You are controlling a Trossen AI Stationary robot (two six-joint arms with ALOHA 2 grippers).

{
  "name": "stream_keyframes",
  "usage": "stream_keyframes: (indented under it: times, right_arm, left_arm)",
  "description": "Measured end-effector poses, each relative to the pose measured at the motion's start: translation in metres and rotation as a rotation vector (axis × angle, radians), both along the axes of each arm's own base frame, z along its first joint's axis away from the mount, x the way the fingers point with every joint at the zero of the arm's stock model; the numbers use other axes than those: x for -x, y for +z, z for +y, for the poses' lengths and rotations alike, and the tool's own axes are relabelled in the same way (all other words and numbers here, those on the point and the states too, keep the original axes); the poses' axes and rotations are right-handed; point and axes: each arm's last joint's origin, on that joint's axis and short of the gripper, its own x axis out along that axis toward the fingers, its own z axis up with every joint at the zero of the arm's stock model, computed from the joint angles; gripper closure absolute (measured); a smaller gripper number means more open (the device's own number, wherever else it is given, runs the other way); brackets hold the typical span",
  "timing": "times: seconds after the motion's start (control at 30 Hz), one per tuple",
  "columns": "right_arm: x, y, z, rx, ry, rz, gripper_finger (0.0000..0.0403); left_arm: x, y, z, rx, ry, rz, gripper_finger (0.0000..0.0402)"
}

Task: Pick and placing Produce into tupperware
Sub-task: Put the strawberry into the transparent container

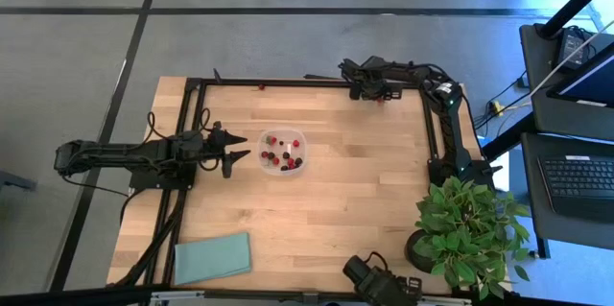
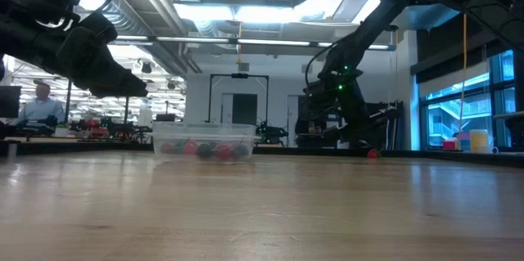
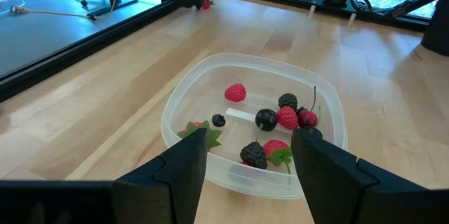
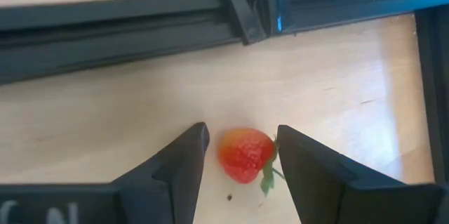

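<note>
The right gripper (image 4: 238, 157) has its jaws around a strawberry (image 4: 245, 155), perhaps touching; the left gripper (image 3: 249, 150) stands open beside the tupperware (image 3: 210, 83).

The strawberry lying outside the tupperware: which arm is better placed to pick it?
Probably the right: its claw already straddles the strawberry by the frame; the left claw is beside the tupperware.

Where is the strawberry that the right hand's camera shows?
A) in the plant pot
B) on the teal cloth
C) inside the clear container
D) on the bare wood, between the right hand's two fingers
D: in the right wrist view the strawberry lies on the wooden table between the open fingers of the right hand, far from the container.
</note>
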Motion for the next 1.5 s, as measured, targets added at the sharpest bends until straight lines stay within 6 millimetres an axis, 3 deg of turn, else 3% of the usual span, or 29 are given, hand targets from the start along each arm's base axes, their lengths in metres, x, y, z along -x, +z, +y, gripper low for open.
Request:
stream_keyframes:
  times: [0.27, 0.93, 1.5]
  right_arm:
    - [0.0001, 0.0004, 0.0033, -0.032, 0.035, 0.026, 0.0218]
    - [-0.0061, -0.0008, 0.0106, -0.077, 0.326, 0.177, 0.0218]
    - [-0.0064, -0.0005, 0.0103, -0.089, 0.345, 0.171, 0.0218]
  left_arm:
    - [0.0005, -0.0016, -0.0001, 0.008, 0.001, 0.015, 0.0202]
    - [0.0005, -0.0016, -0.0001, 0.026, 0.008, 0.009, 0.0202]
    - [0.0000, -0.0021, -0.0020, 0.048, -0.058, 0.010, 0.0202]
